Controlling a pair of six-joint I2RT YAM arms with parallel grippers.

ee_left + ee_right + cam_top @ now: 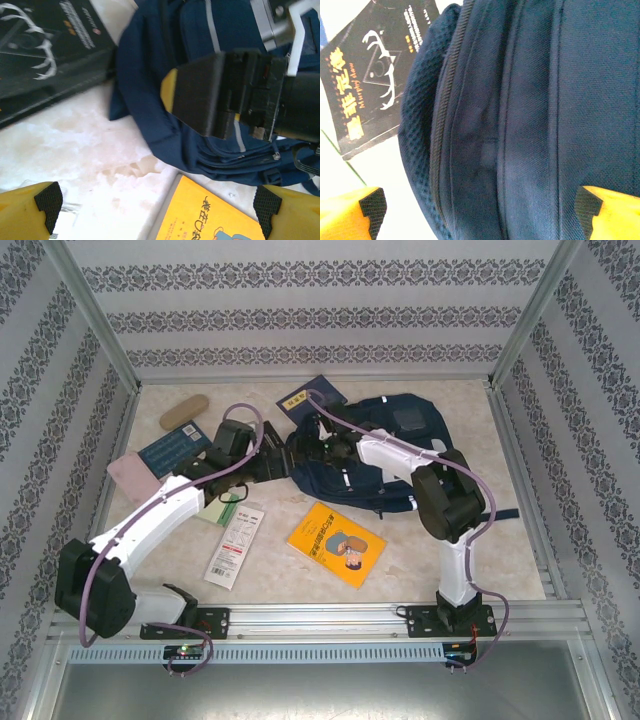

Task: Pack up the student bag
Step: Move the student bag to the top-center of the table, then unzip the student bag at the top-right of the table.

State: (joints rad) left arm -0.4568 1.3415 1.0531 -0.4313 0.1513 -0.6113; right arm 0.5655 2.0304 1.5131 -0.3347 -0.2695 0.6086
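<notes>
Navy woven student bag (530,125) (mesh-edged, rib-seamed)

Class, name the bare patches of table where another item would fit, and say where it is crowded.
Free: the table strip between white packet and yellow book; the back corner right of the student bag. Crowded: the left, around the blue book.

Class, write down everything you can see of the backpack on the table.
The backpack is navy woven fabric with pale stripes, mesh padding along one edge and a zip that looks shut. It lies flat toward the back of the table, with a dark book beside it. The left gripper and right gripper hang open beside and over it.
</notes>
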